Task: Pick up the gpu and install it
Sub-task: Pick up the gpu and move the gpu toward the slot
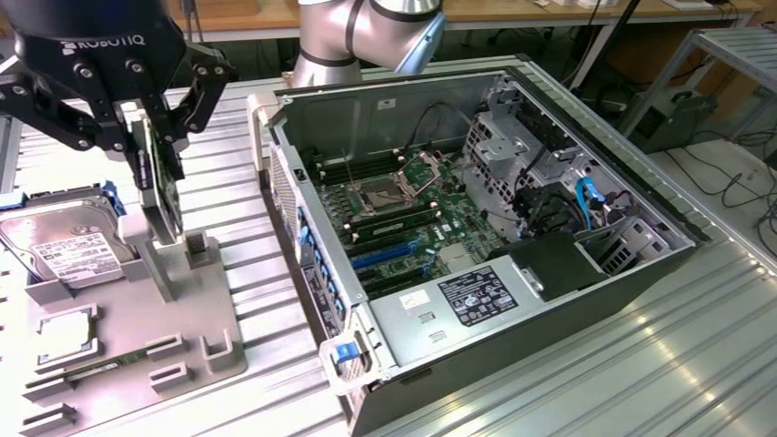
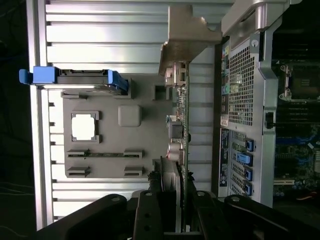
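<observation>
Black jointed tool (image 1: 156, 137) tight on thin flat gpu (image 1: 163, 202), upright above grey moulded fixture (image 1: 122, 355).

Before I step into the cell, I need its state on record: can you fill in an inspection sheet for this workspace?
Surface: ribbed metal table bearing a grey tray.
Job's things: gpu upright above the tray; open case beside it, motherboard exposed.
Clutter: hard drive and CPU in the tray.
Grippers: gripper shut on gpu, from above.
Cables: blue cable and black ones inside the case.
Surroundings: floor cables at the exterior view's right; wooden bench behind.
</observation>
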Available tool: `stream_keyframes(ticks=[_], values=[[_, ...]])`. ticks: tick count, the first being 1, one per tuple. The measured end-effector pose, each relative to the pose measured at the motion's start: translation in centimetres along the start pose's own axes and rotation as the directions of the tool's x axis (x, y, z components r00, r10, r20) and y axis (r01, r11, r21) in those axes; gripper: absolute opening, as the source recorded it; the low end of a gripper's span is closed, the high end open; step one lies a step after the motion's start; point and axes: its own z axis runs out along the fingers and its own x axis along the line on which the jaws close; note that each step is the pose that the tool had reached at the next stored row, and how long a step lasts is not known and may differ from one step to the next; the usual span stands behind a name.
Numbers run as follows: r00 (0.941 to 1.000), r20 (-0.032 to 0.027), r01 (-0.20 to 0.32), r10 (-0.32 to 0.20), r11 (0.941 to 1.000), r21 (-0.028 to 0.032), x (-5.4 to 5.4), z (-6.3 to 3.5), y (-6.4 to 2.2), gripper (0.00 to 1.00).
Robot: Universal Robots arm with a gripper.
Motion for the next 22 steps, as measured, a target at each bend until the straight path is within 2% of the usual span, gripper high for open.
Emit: stream_keyframes(ticks=[11, 18, 22], values=[[0.9999, -0.0002, 0.012, -0.012, 0.9999, 0.0001, -0.3, 0.0, 0.01, 0.28], [0.9999, -0.0003, 0.012, -0.012, 0.9999, 0.009, -1.6, 0.06, 0.04, 0.28], [0.9999, -0.0003, 0.012, -0.012, 0.9999, 0.0113, -2.1, 0.09, 0.04, 0.28]])
